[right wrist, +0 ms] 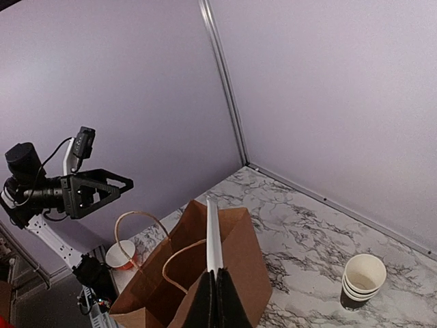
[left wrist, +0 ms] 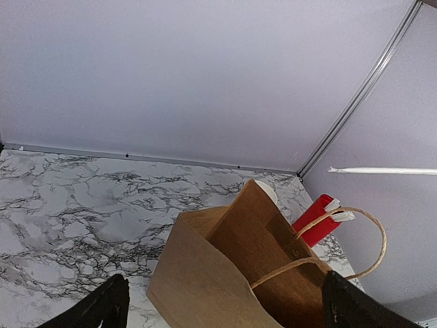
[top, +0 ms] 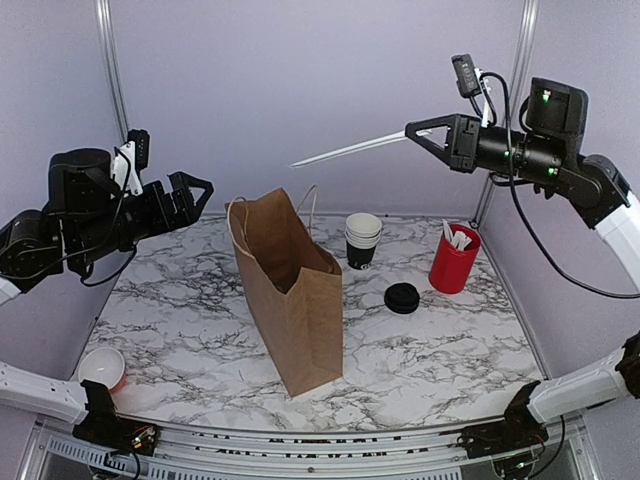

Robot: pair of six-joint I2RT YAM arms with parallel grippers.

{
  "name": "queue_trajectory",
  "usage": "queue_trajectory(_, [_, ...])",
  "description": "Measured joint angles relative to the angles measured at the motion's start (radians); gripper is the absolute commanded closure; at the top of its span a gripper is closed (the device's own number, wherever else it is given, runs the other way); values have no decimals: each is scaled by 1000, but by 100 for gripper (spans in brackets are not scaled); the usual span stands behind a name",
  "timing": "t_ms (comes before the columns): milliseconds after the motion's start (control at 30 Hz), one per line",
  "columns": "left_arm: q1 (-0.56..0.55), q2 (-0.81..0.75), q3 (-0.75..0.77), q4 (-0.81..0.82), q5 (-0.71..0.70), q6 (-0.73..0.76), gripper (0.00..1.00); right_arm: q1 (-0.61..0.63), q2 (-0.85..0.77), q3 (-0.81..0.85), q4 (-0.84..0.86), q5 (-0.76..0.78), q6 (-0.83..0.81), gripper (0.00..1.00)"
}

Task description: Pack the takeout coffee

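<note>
No lidded black cup shows in any view; the takeout coffee is hidden or out of view. A loose black lid (top: 401, 298) lies flat on the marble table right of the upright brown paper bag (top: 295, 300). The bag stands open and also shows in the left wrist view (left wrist: 205, 273) and the right wrist view (right wrist: 263, 263). My right gripper (top: 410, 130) is high at the right, shut on a long thin white wrapped straw (top: 350, 150) that points left over the bag (right wrist: 213, 232). My left gripper (top: 200, 198) is open and empty, raised left of the bag.
A stack of lidless black cups (top: 363, 240) stands behind the bag's right side. A red cup of white wrapped straws (top: 455, 258) stands at the right. A small white-lined red cup (top: 102, 368) sits at the near left corner. Purple walls enclose the table (top: 440, 350).
</note>
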Motion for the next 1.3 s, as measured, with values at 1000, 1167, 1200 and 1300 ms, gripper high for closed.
queue_trajectory(1000, [1,-12,-13,3,0,0,1,434,330,306,-346,457,-215,68])
queue_trajectory(1167, [1,-13,-13,3,0,0,1,438,338,307,-350,465,-226,55])
queue_trajectory(1200, [1,-13,-13,3,0,0,1,438,338,308,-350,465,-227,54])
queue_trajectory(1300, [1,-13,-13,3,0,0,1,439,338,311,-348,465,-228,51])
